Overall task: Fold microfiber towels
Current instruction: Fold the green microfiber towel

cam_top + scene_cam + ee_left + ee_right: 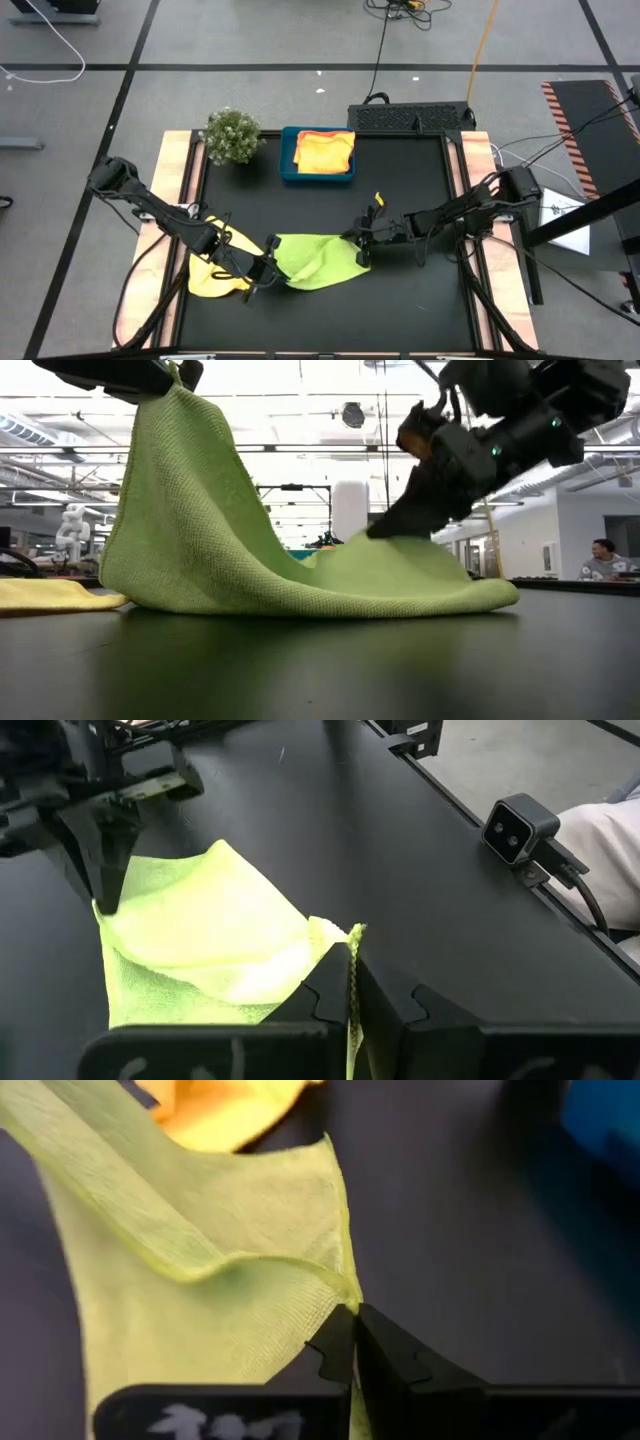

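A lime green microfiber towel [315, 260] lies on the black table between my two arms, partly raised. My left gripper [264, 268] is shut on its left end, and in the low view that gripper [176, 372] stands high above the table. My right gripper [358, 243] is shut on the towel's right end, lower down [385, 528]. The towel's middle and near edge [330, 600] rest on the table. A yellow towel [212, 275] lies flat under my left arm. My left gripper pinches a corner of the green towel [350, 932] between its two fingers, slanting down from the table's left. That end is lifted high, and the cloth [190, 490] hangs below it in a slope down to the table. My right gripper pinches the towel's opposite corner [346, 1295] between its two fingertips, slanting down from the table's right. The corner is raised a little off the table. From the corner the cloth runs back in a slack fold [200, 1260].
A blue tray [287, 165] at the far middle holds folded orange-yellow towels [325, 150]. A small green plant [232, 135] stands left of it. The low camera [520, 828] sits at the table's near edge. A person sits beyond the table.
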`<move>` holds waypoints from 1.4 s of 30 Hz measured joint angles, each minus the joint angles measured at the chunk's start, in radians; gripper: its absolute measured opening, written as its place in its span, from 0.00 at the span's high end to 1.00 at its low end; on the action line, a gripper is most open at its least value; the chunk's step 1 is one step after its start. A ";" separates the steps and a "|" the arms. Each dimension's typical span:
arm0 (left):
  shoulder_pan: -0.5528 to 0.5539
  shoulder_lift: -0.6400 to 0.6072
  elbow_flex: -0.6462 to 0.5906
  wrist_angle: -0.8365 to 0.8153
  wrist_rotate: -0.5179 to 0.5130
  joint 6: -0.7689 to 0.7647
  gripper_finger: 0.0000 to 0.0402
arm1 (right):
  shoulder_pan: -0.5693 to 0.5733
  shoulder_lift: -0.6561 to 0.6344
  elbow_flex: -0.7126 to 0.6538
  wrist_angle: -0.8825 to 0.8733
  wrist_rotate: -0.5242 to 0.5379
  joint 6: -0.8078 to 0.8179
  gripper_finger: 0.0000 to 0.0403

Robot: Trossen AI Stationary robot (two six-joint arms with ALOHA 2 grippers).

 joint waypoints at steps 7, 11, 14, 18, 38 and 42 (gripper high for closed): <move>0.000 0.000 0.000 0.000 0.000 -0.010 0.98 | 0.030 -0.032 0.000 -0.005 0.000 -0.017 0.98; 0.000 0.000 0.000 0.000 0.000 -0.022 0.95 | 0.039 0.011 0.001 -0.005 0.001 -0.032 0.91; 0.000 0.000 0.000 0.001 0.000 -0.021 0.96 | 0.038 0.070 0.001 0.001 0.005 -0.027 0.82; 0.000 0.000 0.000 0.000 0.000 -0.019 0.99 | 0.024 0.147 0.001 0.058 0.007 -0.027 0.69; 0.000 0.000 0.000 0.000 0.008 -0.023 0.97 | 0.040 0.205 0.001 0.200 0.002 -0.123 0.58; 0.000 0.000 0.000 -0.001 0.009 -0.023 0.99 | 0.064 0.195 0.001 0.212 0.002 -0.123 0.58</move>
